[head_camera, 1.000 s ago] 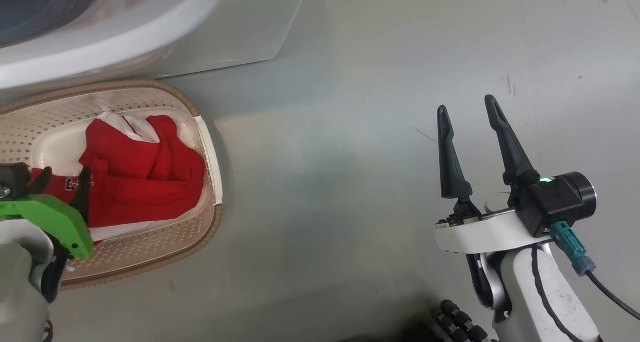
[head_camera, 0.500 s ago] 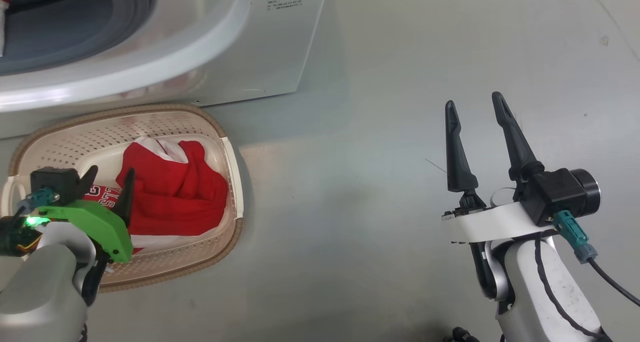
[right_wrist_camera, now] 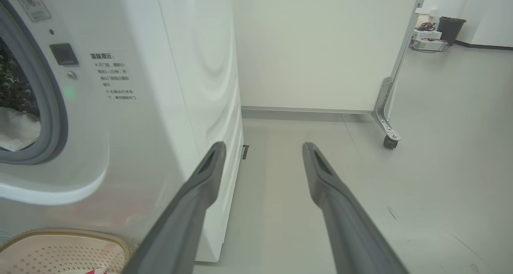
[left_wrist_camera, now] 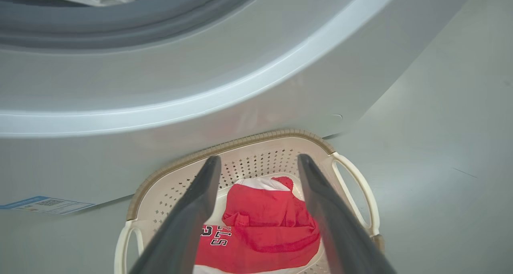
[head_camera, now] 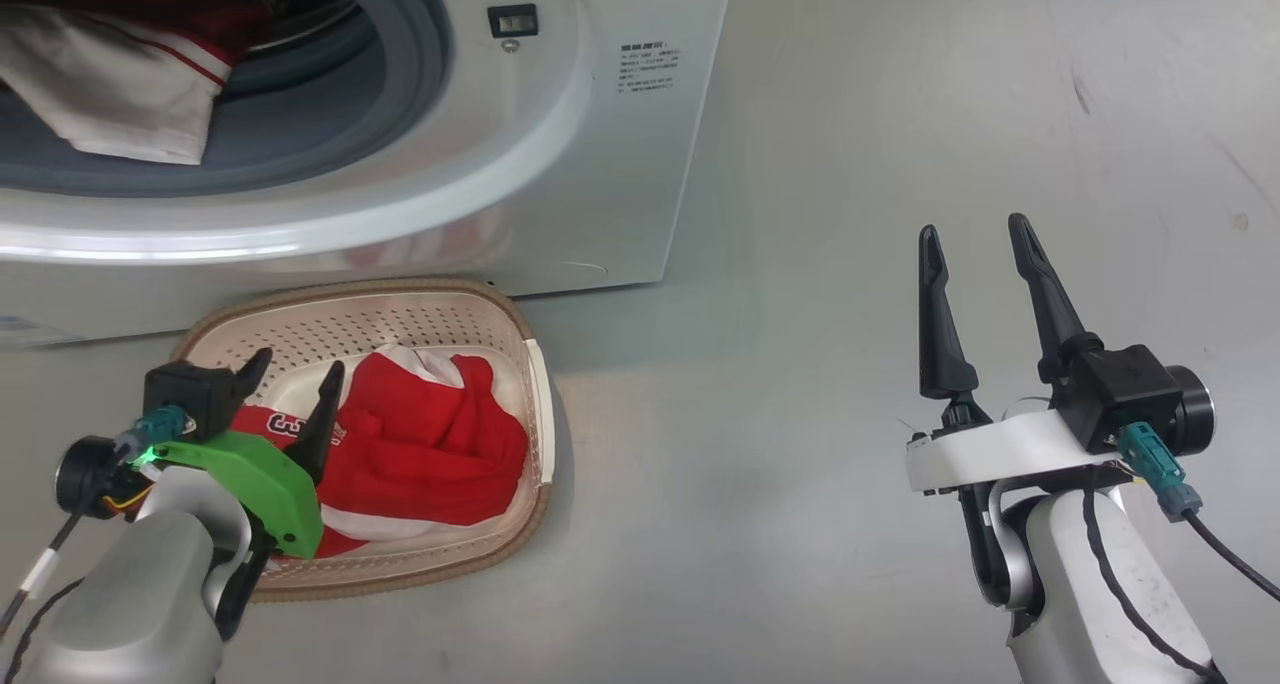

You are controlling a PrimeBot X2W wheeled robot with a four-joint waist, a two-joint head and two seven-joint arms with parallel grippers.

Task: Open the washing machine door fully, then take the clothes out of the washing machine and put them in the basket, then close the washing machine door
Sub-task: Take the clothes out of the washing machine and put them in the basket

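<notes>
The white washing machine stands open at upper left, and its door is out of view. Inside its grey seal lie clothes: white cloth with a red stripe and some red fabric. On the floor right in front sits the cream basket, holding a red jersey with white lettering. My left gripper hangs open over the basket's left half with nothing between its fingers. From the left wrist, the left gripper frames the jersey below. My right gripper is open and empty over bare floor to the right.
A blue label is stuck low on the washer front. In the right wrist view the right gripper points past the washer's side at a white partition on a caster. A dark bin stands far off.
The head camera has swung, bringing the washer's mouth and the clothes inside into view. My left gripper stays open over the basket, a little higher above the jersey. The right gripper has risen and turned a little, still open.
</notes>
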